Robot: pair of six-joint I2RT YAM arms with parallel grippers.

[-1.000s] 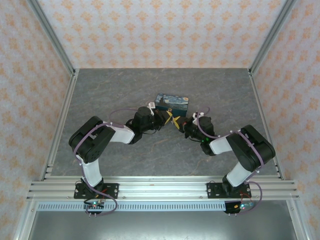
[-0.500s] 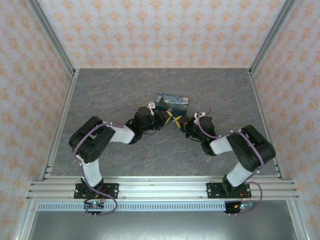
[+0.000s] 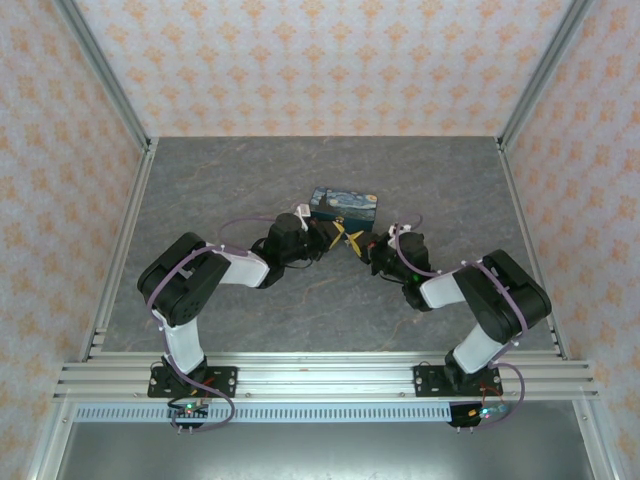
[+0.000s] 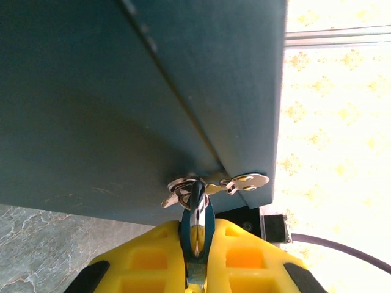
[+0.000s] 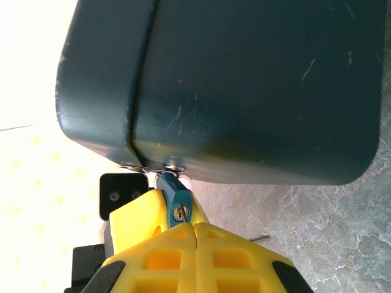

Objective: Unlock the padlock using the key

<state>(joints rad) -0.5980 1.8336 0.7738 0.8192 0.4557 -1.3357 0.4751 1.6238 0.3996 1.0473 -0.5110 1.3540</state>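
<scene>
The blue padlock [image 4: 197,215] hangs by its chrome shackle from the hasp [image 4: 244,181] on the front of the dark blue box [image 3: 343,204]. My left gripper [image 4: 197,232] is shut on the padlock's body, one yellow finger on each side. In the right wrist view the padlock [image 5: 176,201] shows its brass keyhole toward my right gripper [image 5: 195,227], whose fingers are pressed together. The key [image 5: 184,212] shows as a thin sliver running from the keyhole into the seam between those fingers. Both grippers meet just in front of the box: left gripper [image 3: 334,236], right gripper [image 3: 359,247].
The box stands mid-table on the grey marbled surface [image 3: 250,180]. A thin grey sliver [image 5: 260,237] sticks out from behind my right gripper's fingers. Aluminium frame rails [image 3: 120,250] and patterned walls bound the workspace.
</scene>
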